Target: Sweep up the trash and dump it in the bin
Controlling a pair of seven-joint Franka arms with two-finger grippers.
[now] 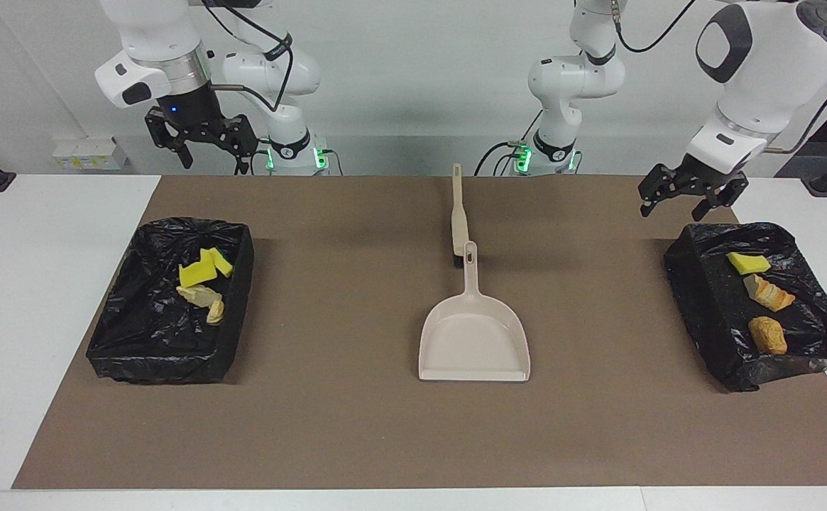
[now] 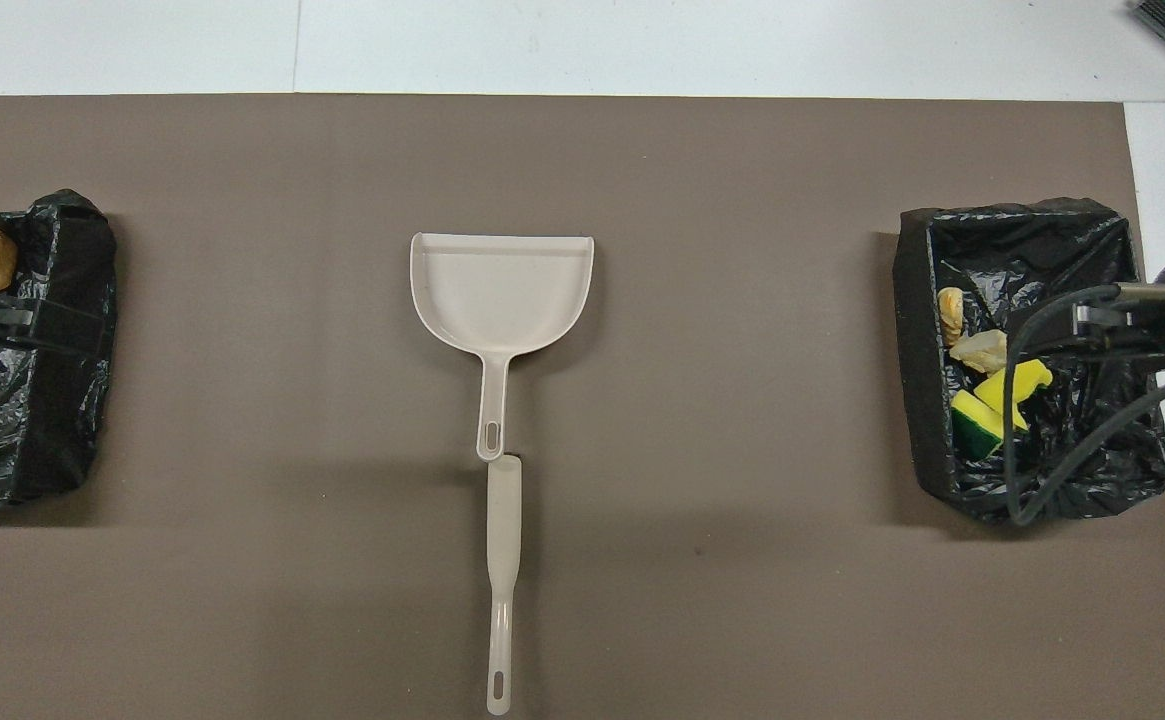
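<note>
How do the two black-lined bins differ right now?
The bin at the right arm's end holds four bits, two of them yellow sponge chunks; the bin at the left arm's end holds three, with one sponge. The first sits square to the mat, the second skewed. Both carry crumpled black liners.

Trash (image 1: 204, 277) lies in two black-lined bins (image 1: 111, 333), perhaps seven sponge and pastry bits.

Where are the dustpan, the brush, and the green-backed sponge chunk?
dustpan (image 1: 473, 341): facing view, middle of its pan.
brush (image 2: 503, 530): overhead view, its beige back above the handle.
green-backed sponge chunk (image 2: 975, 425): overhead view, its green face, in the bin at the right arm's end.
</note>
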